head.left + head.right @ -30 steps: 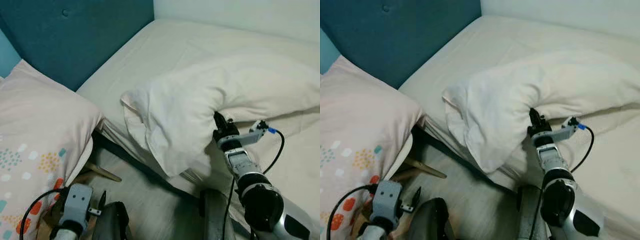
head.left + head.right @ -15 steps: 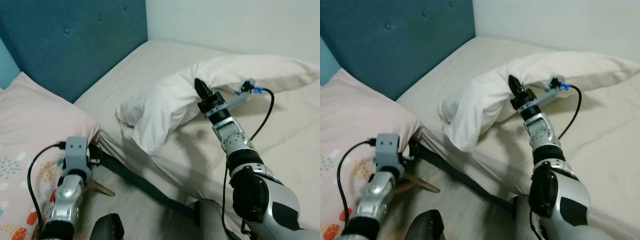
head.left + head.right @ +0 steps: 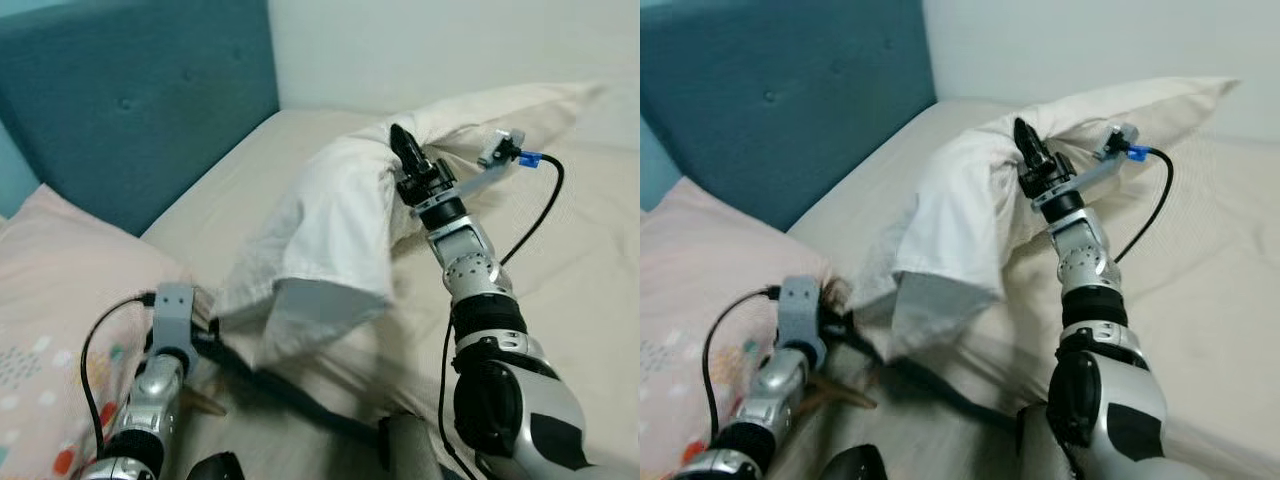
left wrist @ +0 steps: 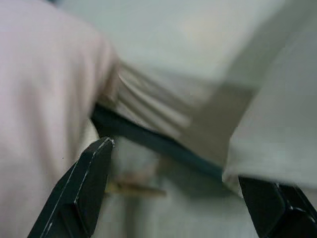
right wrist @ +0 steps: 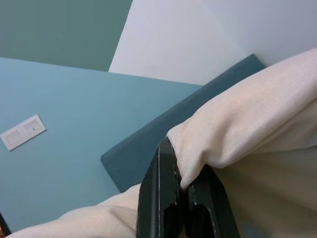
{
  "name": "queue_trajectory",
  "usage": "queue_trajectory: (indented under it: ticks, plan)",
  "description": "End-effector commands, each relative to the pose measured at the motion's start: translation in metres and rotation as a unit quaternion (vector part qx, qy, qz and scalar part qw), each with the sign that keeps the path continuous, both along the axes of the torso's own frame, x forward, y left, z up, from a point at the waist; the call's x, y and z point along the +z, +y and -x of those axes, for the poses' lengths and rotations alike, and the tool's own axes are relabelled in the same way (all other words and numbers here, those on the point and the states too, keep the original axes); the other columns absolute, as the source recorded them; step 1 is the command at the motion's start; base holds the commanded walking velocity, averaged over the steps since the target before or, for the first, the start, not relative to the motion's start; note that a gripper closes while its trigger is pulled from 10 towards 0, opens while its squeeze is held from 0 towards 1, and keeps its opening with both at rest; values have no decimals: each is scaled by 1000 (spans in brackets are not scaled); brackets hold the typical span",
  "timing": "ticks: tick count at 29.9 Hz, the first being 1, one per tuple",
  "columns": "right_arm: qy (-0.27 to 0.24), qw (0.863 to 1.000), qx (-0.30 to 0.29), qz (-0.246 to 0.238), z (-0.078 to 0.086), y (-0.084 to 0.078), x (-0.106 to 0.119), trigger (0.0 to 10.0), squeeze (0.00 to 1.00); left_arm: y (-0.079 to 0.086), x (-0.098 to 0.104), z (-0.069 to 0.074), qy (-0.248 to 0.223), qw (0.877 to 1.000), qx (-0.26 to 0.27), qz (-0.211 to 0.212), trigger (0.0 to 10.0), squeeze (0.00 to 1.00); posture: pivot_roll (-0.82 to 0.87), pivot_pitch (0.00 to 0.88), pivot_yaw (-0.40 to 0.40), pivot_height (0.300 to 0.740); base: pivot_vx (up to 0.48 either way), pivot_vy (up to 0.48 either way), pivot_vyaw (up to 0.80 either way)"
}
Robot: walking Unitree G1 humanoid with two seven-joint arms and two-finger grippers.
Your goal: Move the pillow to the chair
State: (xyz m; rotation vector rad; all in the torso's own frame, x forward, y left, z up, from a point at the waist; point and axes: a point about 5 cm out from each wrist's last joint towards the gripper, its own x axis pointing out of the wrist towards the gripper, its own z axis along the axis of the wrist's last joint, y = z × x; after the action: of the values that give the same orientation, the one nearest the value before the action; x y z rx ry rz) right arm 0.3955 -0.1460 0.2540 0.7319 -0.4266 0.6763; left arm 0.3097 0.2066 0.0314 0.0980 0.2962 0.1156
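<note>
We see the right gripper [image 3: 402, 143] at upper centre pinching the white pillow [image 3: 330, 225] (drooping lower left); left gripper [image 4: 173, 193] spread.

Cream-sheeted bed [image 3: 300, 140]; pillow's [image 3: 340, 220] far end held up above it.

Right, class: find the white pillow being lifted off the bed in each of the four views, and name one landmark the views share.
Left eye view: white pillow at centre, draped from the right gripper.
Right eye view: centre, hanging off the bed.
Left wrist view: pale blurred cloth at one edge, probably the pillow.
Right wrist view: a fold pinched between shut jaws.
Shared landmark: teal headboard.
</note>
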Motion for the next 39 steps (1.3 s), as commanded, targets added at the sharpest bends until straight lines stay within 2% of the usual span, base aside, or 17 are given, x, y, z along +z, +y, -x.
queue_trajectory:
  ticks: [1, 2, 4, 5, 6, 8, 13, 14, 17, 20, 21, 22, 28, 29, 31, 35, 39]
  plan:
    - [-30, 999, 18, 8, 3, 14, 14, 0, 0, 8, -17, 12, 51, 998, 17, -11, 10000, 0, -101, 0, 93, 506, -285, 0, 0]
    - [-30, 999, 18, 8, 3, 14, 14, 0, 0, 8, -17, 12, 51, 998, 17, -11, 10000, 0, -101, 0, 93, 506, -285, 0, 0]
    - [-25, 999, 29, 16, 5, 24, 10, 0, 0, 11, -32, 23, 95, 995, 22, -10, 10000, 0, -99, 0, 89, 516, -480, 0, 0]
    - [-25, 999, 29, 16, 5, 24, 10, 0, 0, 11, -32, 23, 95, 995, 22, -10, 10000, 0, -99, 0, 89, 516, -480, 0, 0]
    - [-21, 999, 39, 18, 8, 31, 8, 0, 0, 14, -41, 34, 114, 993, 28, -9, 10000, 0, -98, 0, 88, 526, -364, 0, 0]
    - [-21, 999, 39, 18, 8, 31, 8, 0, 0, 14, -41, 34, 114, 993, 28, -9, 10000, 0, -98, 0, 88, 526, -364, 0, 0]
    - [-20, 999, 46, 19, 9, 37, 7, 0, 0, 18, -52, 46, 134, 990, 38, 3, 10000, 0, -100, 0, 85, 540, -73, 0, 0]
    - [-19, 999, 46, 21, 9, 38, 8, 0, 0, 18, -61, 56, 162, 986, 28, -14, 10000, 0, -101, 0, 86, 545, 0, 0, 0]
    - [-19, 999, 45, 23, 9, 39, 8, 0, 0, 17, -67, 64, 182, 983, 20, -27, 10000, 0, -101, 0, 86, 549, 0, 0, 0]
    - [-11, 999, 32, 25, 9, 36, 7, 0, 0, 21, -92, 99, 256, 965, 49, -16, 10000, 0, -112, 0, 82, 564, 0, 0, 0]
    - [-11, 999, 32, 25, 9, 36, 7, 0, 0, 21, -92, 99, 256, 965, 49, -16, 10000, 0, -112, 0, 82, 564, 0, 0, 0]
    - [-8, 999, 29, 26, 9, 35, 7, 0, 0, 22, -97, 107, 270, 961, 58, -10, 10000, 0, -114, 0, 80, 568, 0, 0, 0]
    - [-2, 999, 26, 28, 9, 35, 6, 0, 0, 23, -102, 117, 283, 957, 66, -2, 10000, 0, -112, 0, 75, 583, 0, 0, 0]
    - [1, 999, 27, 28, 10, 36, 5, 0, 0, 22, -106, 123, 299, 952, 70, 3, 10000, 0, -107, 0, 72, 592, -480, 0, 0]
    - [1, 999, 27, 27, 10, 37, 5, 0, 0, 22, -108, 126, 305, 950, 71, 3, 10000, 0, -107, 0, 71, 602, -480, 0, 0]
    - [0, 999, 29, 26, 10, 38, 6, 0, 0, 21, -108, 127, 304, 950, 69, 0, 10000, 0, -107, 0, 71, 616, -480, 0, 0]
    - [-2, 999, 30, 24, 11, 38, 9, 0, 0, 19, -109, 128, 307, 950, 63, -4, 10000, 0, -105, 0, 67, 635, 0, 0, 0]
